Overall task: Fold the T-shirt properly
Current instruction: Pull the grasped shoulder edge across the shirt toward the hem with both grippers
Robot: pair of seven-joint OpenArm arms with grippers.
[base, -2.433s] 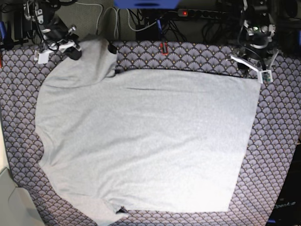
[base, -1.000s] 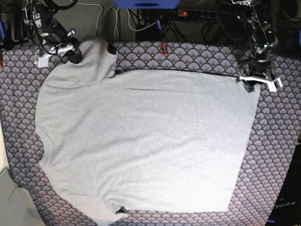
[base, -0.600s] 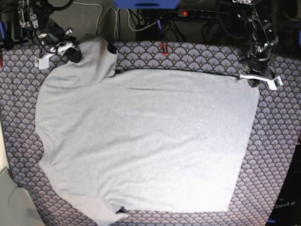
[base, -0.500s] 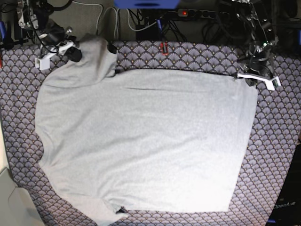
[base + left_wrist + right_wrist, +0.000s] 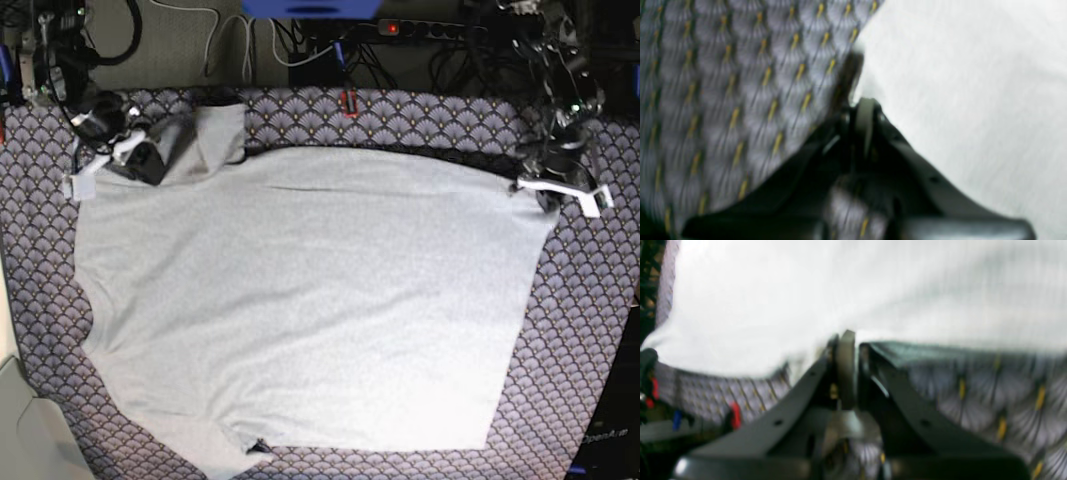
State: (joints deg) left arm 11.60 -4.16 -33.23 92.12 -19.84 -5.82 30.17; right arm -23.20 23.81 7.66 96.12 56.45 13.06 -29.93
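Note:
The light grey T-shirt [image 5: 310, 300] lies spread flat on the fan-patterned tablecloth [image 5: 585, 330]. In the base view my right gripper [image 5: 142, 160] at the far left is shut on the T-shirt's far sleeve, which is lifted and bent over itself. My left gripper [image 5: 543, 188] at the far right is shut on the T-shirt's far hem corner. The left wrist view shows the left gripper [image 5: 863, 106] pinching the T-shirt's edge [image 5: 957, 83]. In the blurred right wrist view the right gripper [image 5: 846, 340] is closed at the T-shirt's edge [image 5: 840, 290].
Cables and a power strip [image 5: 420, 28] run behind the table's far edge. A small red object [image 5: 348, 101] sits at the far middle of the tablecloth. A pale surface [image 5: 20, 420] shows at the front left corner.
My left gripper has closed on the hem corner and shifted slightly toward the front. My right gripper has pulled the far sleeve inward and toward the front, doubling it over.

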